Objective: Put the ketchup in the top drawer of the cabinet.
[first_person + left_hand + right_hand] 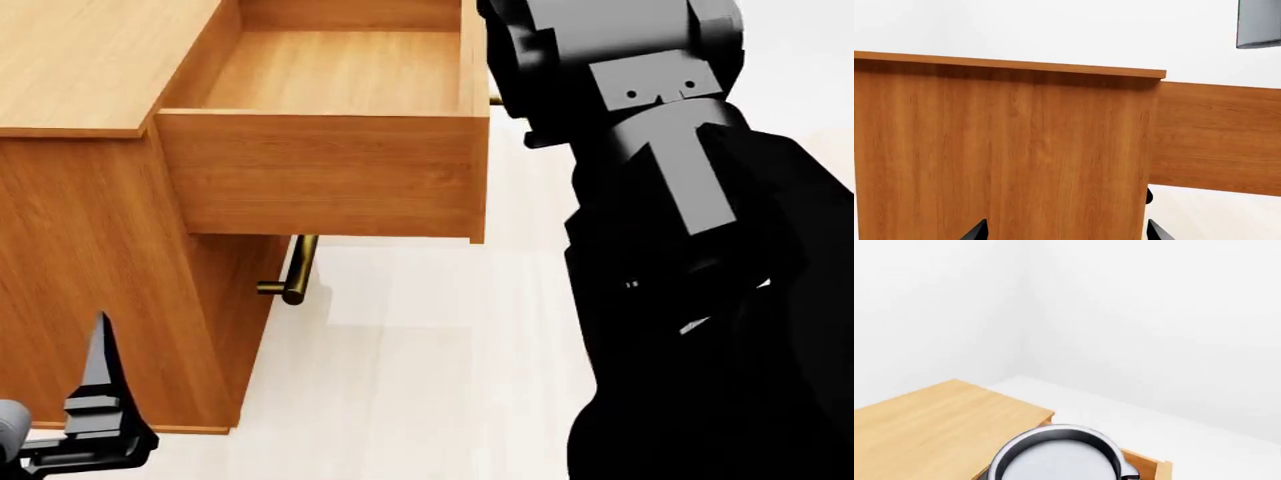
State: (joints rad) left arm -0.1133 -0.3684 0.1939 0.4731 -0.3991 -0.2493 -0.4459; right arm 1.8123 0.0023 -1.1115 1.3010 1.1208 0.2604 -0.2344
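Beside the cabinet [94, 290], the top drawer [334, 170] stands pulled out and bare inside. Near the camera in the right wrist view sits the ketchup's [1057, 455] silver top; whether the right gripper grips it cannot be told. Low at the cabinet's side, the left gripper [1064, 231] shows its fingertips [976, 230] spread apart, holding nothing.

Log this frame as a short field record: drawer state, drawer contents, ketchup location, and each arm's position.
top drawer: pulled open, interior seen from above
drawer contents: visible floor bare
lower drawer handle: brass bar, drawer closed
ketchup: silver top fills the right wrist view's lower edge, close to the camera; grip itself not visible
right arm: raised beside the open drawer, gripper hidden
left gripper: low beside the cabinet side, holding nothing visible
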